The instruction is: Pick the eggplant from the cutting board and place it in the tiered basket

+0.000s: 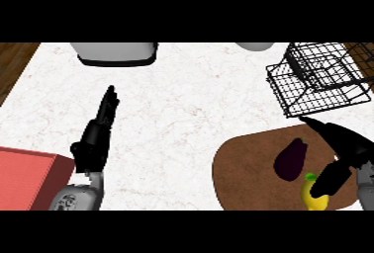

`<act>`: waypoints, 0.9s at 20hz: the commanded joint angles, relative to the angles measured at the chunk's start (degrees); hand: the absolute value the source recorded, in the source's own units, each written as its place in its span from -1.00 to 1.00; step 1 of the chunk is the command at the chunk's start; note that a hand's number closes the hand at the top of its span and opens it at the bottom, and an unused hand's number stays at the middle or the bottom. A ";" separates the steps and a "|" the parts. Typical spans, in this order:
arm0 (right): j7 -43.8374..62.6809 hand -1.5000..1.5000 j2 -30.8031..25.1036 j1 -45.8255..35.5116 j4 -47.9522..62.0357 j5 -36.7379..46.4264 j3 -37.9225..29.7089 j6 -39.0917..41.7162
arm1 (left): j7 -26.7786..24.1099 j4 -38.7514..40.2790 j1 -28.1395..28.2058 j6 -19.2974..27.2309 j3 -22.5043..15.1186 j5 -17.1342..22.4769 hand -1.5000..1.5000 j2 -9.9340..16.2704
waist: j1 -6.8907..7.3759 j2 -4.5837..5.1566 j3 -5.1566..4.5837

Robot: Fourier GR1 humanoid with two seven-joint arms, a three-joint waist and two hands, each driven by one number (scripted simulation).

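Dark purple, elongated eggplant (pixel 291 158) lay on the round brown wooden cutting board (pixel 248 170), tilted, unheld. Board's lower edge ran out of view. Just below the eggplant sat a yellow item with a green tip (pixel 315 195), partly cut off at the bottom; could not identify it.

Right hand (pixel 343 148) hovered just right of the eggplant, fingers spread apart and relaxed, thumb lower down near the yellow item; no contact with the eggplant visible. Forearm mostly cropped at the right edge.

Black wire tiered basket (pixel 321 79) stood at upper right, beyond the board, its right side cropped.

Left hand (pixel 99 128) rested at left over the white marbled counter (pixel 190 99), fingers straight, holding nothing.

Grey-and-black appliance (pixel 116 53) and a pale rounded object (pixel 254 46) were cut off at the top edge. Red box (pixel 25 178) sat partly visible at lower left.
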 commanded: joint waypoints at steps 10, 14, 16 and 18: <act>-7.68 -1.00 3.56 3.32 2.82 7.26 -3.15 0.20 | 3.44 0.61 -3.92 -2.01 2.89 -0.03 0.00 -0.27 | -0.18 -0.02 0.00; -9.66 -1.00 3.65 2.39 4.89 7.95 -5.20 0.19 | 6.89 -3.53 -2.73 -1.35 1.36 -1.84 0.00 -0.72 | -0.05 -0.02 0.01; -0.35 -1.00 9.82 -3.06 4.41 8.36 -2.33 1.77 | 4.61 -2.52 -1.59 -0.41 0.13 -2.66 0.00 -2.33 | 0.08 -0.02 0.00; -8.21 -1.00 6.74 3.13 5.08 9.73 -3.84 0.06 | 1.70 -1.40 -0.85 -0.25 0.39 -3.27 0.00 -2.24 | -0.12 -0.02 0.00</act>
